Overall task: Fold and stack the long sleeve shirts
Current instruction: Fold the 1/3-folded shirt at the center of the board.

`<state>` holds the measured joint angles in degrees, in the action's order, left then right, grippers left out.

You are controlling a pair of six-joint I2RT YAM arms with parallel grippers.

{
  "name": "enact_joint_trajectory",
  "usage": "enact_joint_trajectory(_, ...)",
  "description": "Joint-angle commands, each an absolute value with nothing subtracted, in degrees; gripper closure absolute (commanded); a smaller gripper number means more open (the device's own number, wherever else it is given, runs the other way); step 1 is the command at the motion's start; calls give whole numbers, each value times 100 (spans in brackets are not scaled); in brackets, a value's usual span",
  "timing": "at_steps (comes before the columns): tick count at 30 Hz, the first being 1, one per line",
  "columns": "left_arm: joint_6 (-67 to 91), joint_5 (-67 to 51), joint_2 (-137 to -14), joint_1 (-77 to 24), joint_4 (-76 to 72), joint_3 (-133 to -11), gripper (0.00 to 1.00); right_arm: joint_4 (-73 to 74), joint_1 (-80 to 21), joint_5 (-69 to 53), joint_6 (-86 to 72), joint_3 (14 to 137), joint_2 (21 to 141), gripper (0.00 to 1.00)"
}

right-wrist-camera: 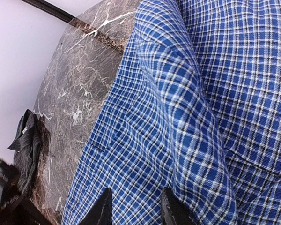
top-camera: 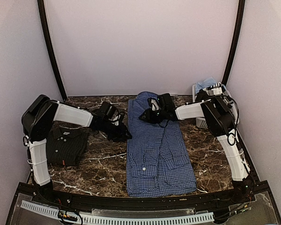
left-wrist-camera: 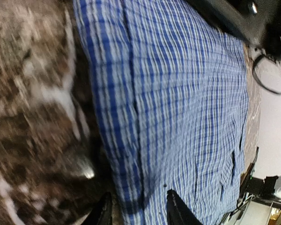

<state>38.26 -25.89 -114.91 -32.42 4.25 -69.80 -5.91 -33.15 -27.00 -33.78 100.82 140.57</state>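
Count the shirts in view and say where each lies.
2: the blue checked shirt lies mid-table; the dark shirt sits folded at left. The basket may hide more.

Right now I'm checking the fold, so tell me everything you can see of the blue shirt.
The blue shirt is woven cloth in a fine blue-and-white check with white buttons. It lies flat on the table, folded into a long strip, with the collar at the far end and a sleeve folded down its front. The left gripper is open at its left edge and the right gripper is open over the collar end. Whether either touches it is unclear.
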Motion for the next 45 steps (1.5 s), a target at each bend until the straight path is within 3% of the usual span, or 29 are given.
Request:
enact_joint_trajectory(1, 4214, -2764, -10670, -3563, 28, -6241, 61, -721, -3309, -2824, -3488, 9880, 13939, 67)
enact_joint_trajectory(8, 4406, -2671, -10553, -4017, 166, -5765, 61, -910, -3321, -2924, -3661, 9765, 13716, 67)
enact_joint_trajectory(13, 4583, -2565, -10615, -4146, 392, -5650, 79, -1277, -3373, -3023, -3883, 9479, 13464, 67)
enact_joint_trajectory(16, 4621, -2577, -10577, -4172, 540, -5603, 97, -1322, -3418, -3023, -3909, 9423, 13393, 67)
enact_joint_trajectory(18, 4605, -2660, -10518, -4170, 649, -5537, 100, -1350, -3430, -3043, -3936, 9422, 13376, 67)
enact_joint_trajectory(31, 4194, -3038, -9199, -4175, 1443, -4114, 100, -2157, -3965, -3269, -4477, 9189, 13298, 67)
enact_joint_trajectory(45, 4136, -2853, -8814, -4167, 1643, -3907, 100, -1567, -4039, -3090, -4875, 11698, 15248, 68)
